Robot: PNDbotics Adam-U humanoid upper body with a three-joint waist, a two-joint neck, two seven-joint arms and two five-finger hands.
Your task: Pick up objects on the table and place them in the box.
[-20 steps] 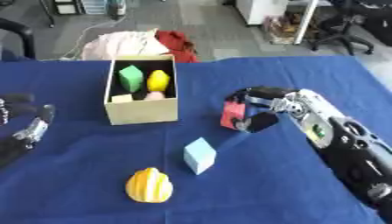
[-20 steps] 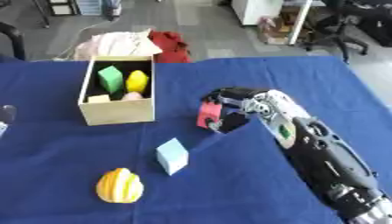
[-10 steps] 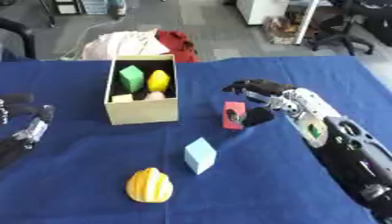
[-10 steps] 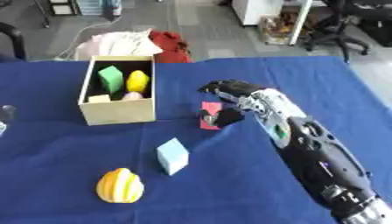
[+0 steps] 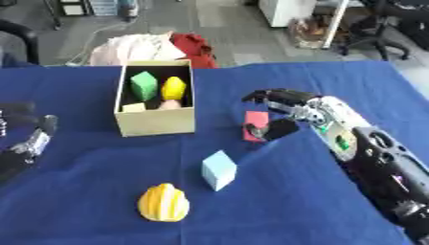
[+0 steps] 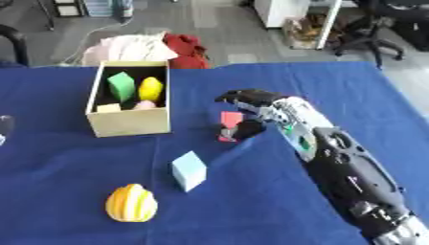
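An open cardboard box (image 5: 156, 125) stands at the table's back left; inside are a green block (image 5: 144, 85), a yellow object (image 5: 174, 88) and small pale pieces. To its right a red block (image 5: 254, 122) sits on the blue cloth. My right hand (image 5: 295, 108) is right beside it, open, with its fingers (image 5: 266, 94) spread above the block and the thumb (image 5: 277, 129) against its lower right side. Nearer the front lie a light blue cube (image 5: 218, 170) and a yellow-orange ribbed object (image 5: 163, 203). At the left edge my left hand (image 5: 32, 141) hovers open, fingers pointing sideways.
Pink-white and red cloth (image 5: 147, 45) is piled just behind the table's far edge. Office chairs (image 5: 394, 24) stand on the floor at the back right. Blue cloth (image 5: 100, 182) covers the whole table.
My right hand's fingers have risen a little above the red block. The block stays where it was. The left hand has not moved.
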